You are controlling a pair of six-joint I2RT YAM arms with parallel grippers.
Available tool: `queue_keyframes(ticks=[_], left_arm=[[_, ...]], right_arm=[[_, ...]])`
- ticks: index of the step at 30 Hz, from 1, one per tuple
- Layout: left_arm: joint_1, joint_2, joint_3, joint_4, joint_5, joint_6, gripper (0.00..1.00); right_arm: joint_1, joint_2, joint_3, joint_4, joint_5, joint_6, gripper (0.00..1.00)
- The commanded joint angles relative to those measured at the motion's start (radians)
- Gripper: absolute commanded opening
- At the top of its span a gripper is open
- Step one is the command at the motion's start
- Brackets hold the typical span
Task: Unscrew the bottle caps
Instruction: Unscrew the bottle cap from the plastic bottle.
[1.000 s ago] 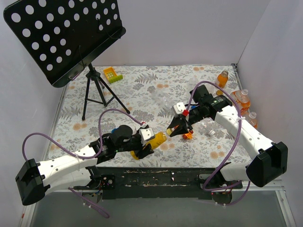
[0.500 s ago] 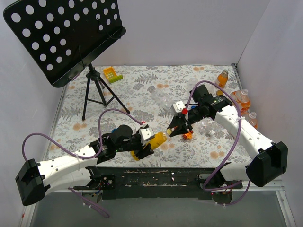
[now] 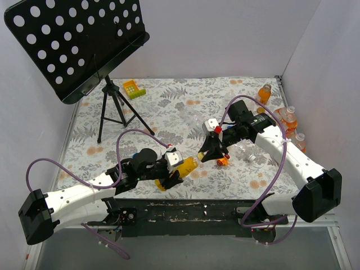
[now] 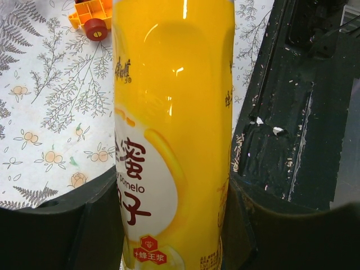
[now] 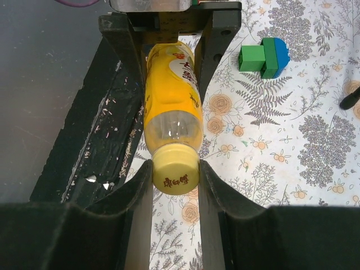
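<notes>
My left gripper (image 4: pixel 169 194) clamps the yellow bottle (image 4: pixel 171 95) mid-body so it cannot spin; at the bottle's neck end my right gripper (image 5: pixel 174 169) pinches the cap (image 5: pixel 175 175) for twisting

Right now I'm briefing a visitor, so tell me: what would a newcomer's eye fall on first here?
The glossy yellow plastic drink bottle is held tilted, cap end up, front and centre: body clamped in the left gripper, pale yellow screw cap pinched by the right gripper. At far left looms a black perforated music stand.
</notes>
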Motion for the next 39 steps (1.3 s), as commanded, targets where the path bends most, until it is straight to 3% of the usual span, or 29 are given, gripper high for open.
queue_keyframes(ticks=[1, 16, 23, 33, 39], left_arm=[[-0.002, -0.031, -0.004, -0.029, 0.055, 0.0, 0.0], [-0.002, -0.02, -0.004, -0.014, 0.041, -0.011, 0.0], [-0.003, -0.017, -0.003, -0.009, 0.024, -0.017, 0.0], [-0.002, -0.015, 0.006, -0.012, 0.015, -0.013, 0.0], [-0.002, -0.015, 0.008, -0.014, 0.009, -0.009, 0.0]], right_arm=[[-0.041, -0.029, 0.012, 0.074, 0.105, 0.035, 0.09], [-0.053, -0.043, -0.002, 0.104, 0.109, 0.1, 0.17], [-0.06, -0.046, 0.003, 0.112, 0.121, 0.124, 0.29], [-0.072, -0.063, 0.02, 0.107, 0.14, 0.166, 0.56], [-0.078, -0.069, 0.034, 0.084, 0.146, 0.163, 0.62]])
